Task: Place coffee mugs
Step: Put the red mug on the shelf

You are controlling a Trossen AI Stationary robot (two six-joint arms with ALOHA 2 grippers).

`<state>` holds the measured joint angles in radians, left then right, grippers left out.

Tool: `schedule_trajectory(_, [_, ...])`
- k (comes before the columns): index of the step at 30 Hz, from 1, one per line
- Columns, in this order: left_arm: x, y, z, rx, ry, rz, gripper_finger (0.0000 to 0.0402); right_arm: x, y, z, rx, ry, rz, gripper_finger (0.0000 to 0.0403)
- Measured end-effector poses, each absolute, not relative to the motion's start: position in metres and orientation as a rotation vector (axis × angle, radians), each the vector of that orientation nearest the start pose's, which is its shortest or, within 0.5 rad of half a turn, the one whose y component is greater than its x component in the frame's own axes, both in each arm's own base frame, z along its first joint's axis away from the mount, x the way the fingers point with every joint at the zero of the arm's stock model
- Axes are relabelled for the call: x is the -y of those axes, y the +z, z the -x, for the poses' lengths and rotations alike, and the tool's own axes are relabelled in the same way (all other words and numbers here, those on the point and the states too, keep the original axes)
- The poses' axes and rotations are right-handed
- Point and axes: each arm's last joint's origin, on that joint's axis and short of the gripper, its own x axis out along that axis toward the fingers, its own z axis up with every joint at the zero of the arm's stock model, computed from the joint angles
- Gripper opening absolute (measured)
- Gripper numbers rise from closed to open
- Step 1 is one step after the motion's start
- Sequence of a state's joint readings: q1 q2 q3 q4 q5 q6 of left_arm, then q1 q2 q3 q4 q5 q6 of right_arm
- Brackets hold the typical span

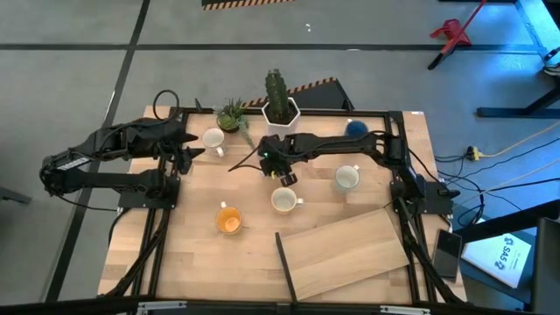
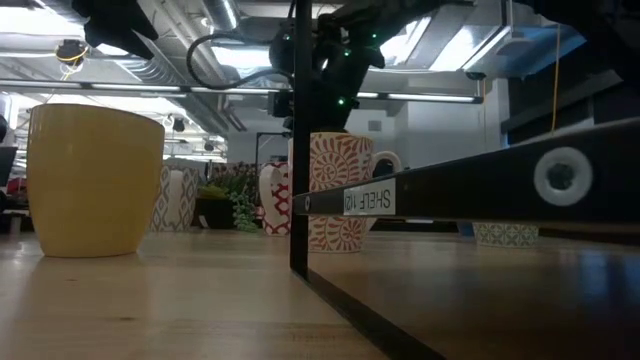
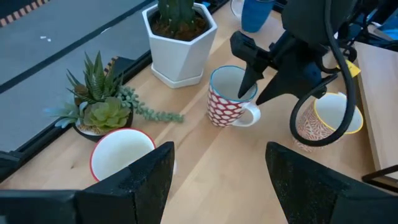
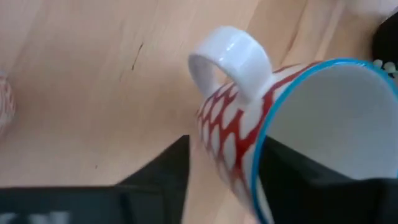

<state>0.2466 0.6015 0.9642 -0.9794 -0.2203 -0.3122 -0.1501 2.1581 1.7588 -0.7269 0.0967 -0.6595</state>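
Observation:
A red-and-white patterned mug with a blue rim [image 3: 225, 99] stands near the table's middle, below the white cactus pot [image 1: 282, 109]. My right gripper [image 1: 278, 166] reaches in from the right and is closing on this mug's wall. My left gripper [image 3: 217, 180] is open at the table's left, just beside a white mug with a red rim [image 3: 121, 149], which stands on its base. Other mugs stand on the table: an orange one [image 1: 228, 219], a patterned one with a yellow rim [image 3: 329, 115], a white one [image 1: 347, 178] and a dark blue one [image 1: 356, 129]. My right gripper [image 4: 224, 180] is closing on the patterned mug's wall [image 4: 227, 149] next to the handle [image 4: 233, 59], with one finger [image 4: 305, 180] inside the mug and the other outside. The fingers come from above, slanting down. The mug's base looks to be on the table.
A succulent [image 1: 232, 115] and the cactus pot stand along the far edge. A loose wooden shelf board [image 1: 350, 252] with a dark edge lies at the near right. Bare wood lies at the near left, around the orange mug.

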Motion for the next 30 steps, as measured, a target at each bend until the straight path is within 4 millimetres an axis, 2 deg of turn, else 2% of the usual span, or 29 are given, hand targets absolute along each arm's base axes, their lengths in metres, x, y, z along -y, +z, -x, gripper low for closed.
schedule_trajectory(5, [-0.028, 0.34, -0.084, -0.547, 0.545, 0.305, 0.0247, 0.071, 0.194, -0.449, -1.187, 0.161, 0.529, 0.0042])
schedule_trajectory(7, [-0.028, 0.34, -0.084, -0.547, 0.545, 0.305, 0.0247, 0.07, 0.191, -0.447, -1.211, 0.165, 0.52, 0.0014])
schedule_trajectory(13, [-0.028, 0.34, -0.084, -0.547, 0.546, 0.304, 0.0247, 0.071, 0.193, -0.445, -1.249, 0.117, 0.518, 0.0007])
schedule_trajectory(18, [-0.028, 0.34, -0.084, -0.548, 0.544, 0.3, 0.0247, 0.073, 0.21, -0.45, -1.226, 0.095, 0.533, 0.0006])
schedule_trajectory(25, [-0.028, 0.34, -0.084, -0.548, 0.552, 0.295, 0.0247, 0.073, 0.256, -0.454, -1.192, 0.053, 0.553, 0.0004])
schedule_trajectory(30, [-0.028, 0.34, -0.084, -0.547, 0.552, 0.295, 0.0247, 0.064, 0.3, -0.45, -1.175, 0.013, 0.579, 0.0003])
